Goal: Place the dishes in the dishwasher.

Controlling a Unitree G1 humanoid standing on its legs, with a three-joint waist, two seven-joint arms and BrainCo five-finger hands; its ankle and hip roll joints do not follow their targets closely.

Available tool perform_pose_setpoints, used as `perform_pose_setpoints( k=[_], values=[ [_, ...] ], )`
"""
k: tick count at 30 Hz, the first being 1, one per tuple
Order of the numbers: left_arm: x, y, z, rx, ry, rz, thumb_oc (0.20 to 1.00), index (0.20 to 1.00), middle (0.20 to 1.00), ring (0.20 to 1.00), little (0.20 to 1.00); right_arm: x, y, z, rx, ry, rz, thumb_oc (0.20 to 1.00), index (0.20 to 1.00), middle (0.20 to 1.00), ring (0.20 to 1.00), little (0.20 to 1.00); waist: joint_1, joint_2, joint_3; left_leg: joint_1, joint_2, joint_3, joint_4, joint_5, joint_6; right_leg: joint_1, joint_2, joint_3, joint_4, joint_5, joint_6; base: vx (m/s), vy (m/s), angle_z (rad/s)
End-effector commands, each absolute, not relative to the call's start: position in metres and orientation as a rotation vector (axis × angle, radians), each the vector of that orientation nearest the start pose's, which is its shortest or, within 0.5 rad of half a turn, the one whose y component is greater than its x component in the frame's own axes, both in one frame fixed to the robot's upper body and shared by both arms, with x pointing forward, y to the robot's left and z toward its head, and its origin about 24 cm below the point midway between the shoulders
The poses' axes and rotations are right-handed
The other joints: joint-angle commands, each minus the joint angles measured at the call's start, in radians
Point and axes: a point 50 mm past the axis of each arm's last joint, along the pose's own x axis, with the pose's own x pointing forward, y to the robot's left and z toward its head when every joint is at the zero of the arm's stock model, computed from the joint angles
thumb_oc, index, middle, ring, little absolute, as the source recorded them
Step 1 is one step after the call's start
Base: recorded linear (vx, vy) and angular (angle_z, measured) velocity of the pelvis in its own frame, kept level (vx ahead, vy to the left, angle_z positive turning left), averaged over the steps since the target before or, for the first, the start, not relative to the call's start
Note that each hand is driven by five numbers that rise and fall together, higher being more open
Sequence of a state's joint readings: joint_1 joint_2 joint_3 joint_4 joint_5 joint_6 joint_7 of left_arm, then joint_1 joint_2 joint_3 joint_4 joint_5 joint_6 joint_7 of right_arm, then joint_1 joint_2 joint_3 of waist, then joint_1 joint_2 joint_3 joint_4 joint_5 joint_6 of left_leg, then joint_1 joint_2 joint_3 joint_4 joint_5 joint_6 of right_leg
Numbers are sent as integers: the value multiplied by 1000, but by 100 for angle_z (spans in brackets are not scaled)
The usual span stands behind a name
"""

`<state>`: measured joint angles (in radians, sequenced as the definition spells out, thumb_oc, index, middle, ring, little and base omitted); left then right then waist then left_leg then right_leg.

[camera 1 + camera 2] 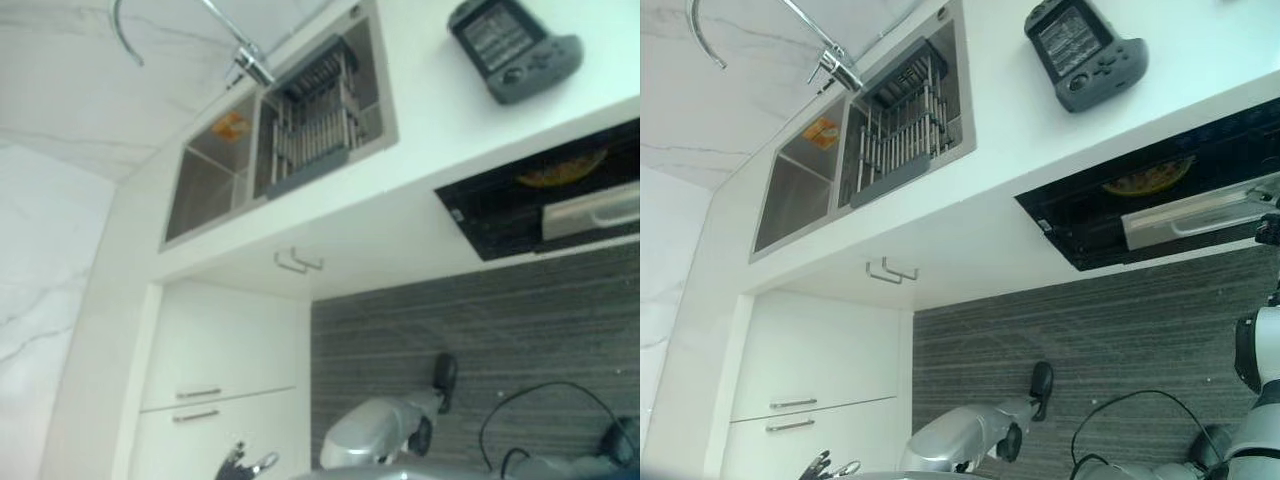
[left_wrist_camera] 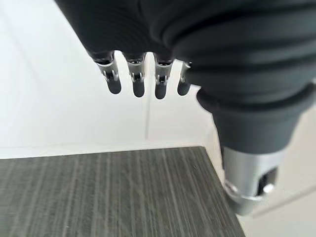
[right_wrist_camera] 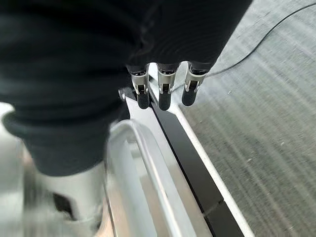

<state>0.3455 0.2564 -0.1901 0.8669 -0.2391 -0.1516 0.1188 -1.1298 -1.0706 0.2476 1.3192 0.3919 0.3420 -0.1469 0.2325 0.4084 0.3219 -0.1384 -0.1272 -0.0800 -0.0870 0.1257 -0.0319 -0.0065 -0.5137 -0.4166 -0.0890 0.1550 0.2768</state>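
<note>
White counter (image 1: 430, 110), steel sink (image 1: 210, 180), grey striped floor (image 1: 480, 320).

head stereo overhead, wrists close-in

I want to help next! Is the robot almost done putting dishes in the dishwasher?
Partly. The dishwasher is open, with a yellowish dish inside. The right hand is at its silver handle, fingers straight; the left hand hangs empty. The sink rack holds no more dishes.
</note>
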Motion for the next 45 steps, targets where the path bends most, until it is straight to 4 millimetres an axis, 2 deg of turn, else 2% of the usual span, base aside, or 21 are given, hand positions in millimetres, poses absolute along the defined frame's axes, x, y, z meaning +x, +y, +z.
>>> perform_pose_setpoints(
  k=[1, 3, 9, 13, 15, 16, 18, 21, 23, 24, 27, 32, 34, 39, 40, 42, 43, 44, 45],
  values=[
    [41, 254, -143, 252, 1069, 167, 1000, 1000, 1000, 1000, 1000, 310, -409, 362, -470, -234, -795, 1000, 1000, 1000, 1000, 1000, 79, -3, -36, -37, 40, 21, 0, 1, -73, -57, -3, 85, 131, -61, -47, 59, 10, 17],
    [40, 259, -140, 277, 1066, 137, 1000, 1000, 1000, 1000, 1000, 311, -397, 380, -499, -350, -743, 1000, 1000, 1000, 1000, 1000, 90, -4, -40, -39, 39, 14, 0, 2, -71, -57, -3, 80, 137, -63, -45, 77, 2, 13],
    [33, 268, -138, 299, 1083, 127, 1000, 1000, 1000, 1000, 1000, 312, -374, 401, -562, -539, -642, 1000, 1000, 1000, 1000, 1000, 104, -7, -49, -35, 38, 1, 0, 1, -69, -53, -5, 73, 147, -65, -40, 57, 5, 1],
    [33, 271, -136, 309, 1069, 117, 1000, 1000, 1000, 1000, 1000, 316, -371, 395, -593, -534, -614, 1000, 1000, 1000, 1000, 1000, 104, -14, -45, -36, 43, 3, 0, 1, -70, -52, 1, 75, 141, -63, -39, -14, -6, 0],
    [37, 273, -134, 308, 1050, 119, 1000, 1000, 1000, 1000, 1000, 319, -375, 387, -645, -464, -623, 1000, 1000, 1000, 1000, 1000, 104, -21, -40, -40, 49, 9, 0, 1, -73, -54, 2, 75, 138, -60, -37, -71, -56, -3],
    [41, 275, -132, 297, 1029, 134, 1000, 1000, 1000, 1000, 1000, 322, -382, 371, -640, -360, -628, 1000, 1000, 1000, 1000, 1000, 100, -29, -34, -47, 56, 13, 0, 6, -72, -56, 10, 78, 129, -53, -38, -85, -75, -5],
    [45, 279, -130, 282, 1011, 154, 1000, 1000, 1000, 1000, 1000, 324, -389, 352, -592, -278, -608, 1000, 1000, 1000, 1000, 1000, 92, -41, -27, -46, 64, 17, 0, 4, -73, -57, 15, 79, 128, -48, -40, -66, -68, -4],
    [51, 280, -126, 262, 972, 162, 1000, 1000, 1000, 1000, 1000, 330, -385, 314, -604, -239, -505, 1000, 1000, 1000, 1000, 1000, 66, -67, -6, -42, 80, 32, 0, 2, -72, -63, 21, 87, 128, -39, -41, -56, -73, -2],
    [52, 279, -124, 252, 941, 150, 1000, 1000, 1000, 1000, 1000, 332, -373, 284, -573, -265, -452, 1000, 1000, 1000, 1000, 1000, 41, -84, 11, -36, 93, 48, 0, -3, -68, -67, 31, 98, 125, -34, -42, -90, -72, -2],
    [57, 277, -122, 243, 914, 154, 1000, 1000, 1000, 1000, 1000, 331, -364, 262, -551, -281, -425, 1000, 1000, 1000, 1000, 1000, 22, -94, 25, -37, 101, 59, 0, -5, -67, -71, 37, 109, 119, -30, -42, -109, -70, -7],
    [65, 278, -119, 210, 854, 202, 1000, 1000, 1000, 1000, 1000, 329, -347, 229, -527, -286, -410, 1000, 1000, 1000, 1000, 1000, -5, -121, 46, -38, 114, 74, 0, -11, -63, -77, 54, 131, 106, -24, -44, -134, -87, -20],
    [80, 282, -107, 163, 730, 257, 1000, 1000, 1000, 1000, 1000, 318, -320, 190, -493, -288, -395, 1000, 1000, 1000, 1000, 1000, -37, -175, 67, -36, 140, 87, 0, -24, -61, -79, 84, 150, 81, -10, -49, -130, -90, -18],
    [87, 282, -101, 149, 678, 262, 1000, 1000, 1000, 1000, 1000, 314, -312, 177, -545, -283, -402, 1000, 1000, 1000, 1000, 1000, -47, -197, 65, -30, 149, 95, 0, -30, -61, -74, 93, 154, 70, -5, -50, -81, -28, -12],
    [109, 285, -84, 127, 559, 253, 1000, 1000, 1000, 1000, 1000, 300, -302, 135, -448, -203, -405, 1000, 1000, 1000, 1000, 1000, -67, -273, 41, -3, 176, 106, 0, -50, -59, -44, 121, 155, 51, 3, -51, -16, -15, -7],
    [117, 287, -80, 101, 546, 251, 1000, 1000, 1000, 1000, 1000, 295, -301, 115, -484, -145, -408, 1000, 1000, 1000, 1000, 1000, -73, -301, 28, 12, 184, 111, 0, -59, -57, -29, 130, 152, 51, 2, -52, 24, 13, -8],
    [126, 286, -77, 62, 531, 216, 1000, 1000, 1000, 1000, 1000, 289, -301, 96, -477, -64, -379, 1000, 1000, 1000, 1000, 1000, -76, -331, 10, 31, 191, 116, 0, -67, -53, -7, 140, 145, 49, 2, -51, 58, 40, -4],
    [134, 281, -75, 33, 523, 148, 1000, 1000, 1000, 1000, 1000, 274, -299, 63, -564, 45, -332, 1000, 1000, 1000, 1000, 1000, -84, -377, -25, 70, 195, 121, 0, -82, -42, 23, 157, 143, 65, 4, -52, 116, 84, -7],
    [134, 280, -75, 29, 519, 143, 1000, 1000, 1000, 1000, 1000, 273, -299, 61, -572, 51, -329, 1000, 1000, 1000, 1000, 1000, -84, -380, -28, 73, 195, 121, 0, -83, -41, 25, 158, 144, 68, 4, -52, 167, 103, -7],
    [141, 276, -72, 8, 497, 108, 1000, 1000, 1000, 1000, 1000, 263, -294, 38, -547, 135, -262, 1000, 1000, 1000, 1000, 1000, -91, -408, -50, 95, 195, 121, 0, -90, -29, 42, 174, 154, 100, 5, -53, 91, 62, -2]
  ],
)
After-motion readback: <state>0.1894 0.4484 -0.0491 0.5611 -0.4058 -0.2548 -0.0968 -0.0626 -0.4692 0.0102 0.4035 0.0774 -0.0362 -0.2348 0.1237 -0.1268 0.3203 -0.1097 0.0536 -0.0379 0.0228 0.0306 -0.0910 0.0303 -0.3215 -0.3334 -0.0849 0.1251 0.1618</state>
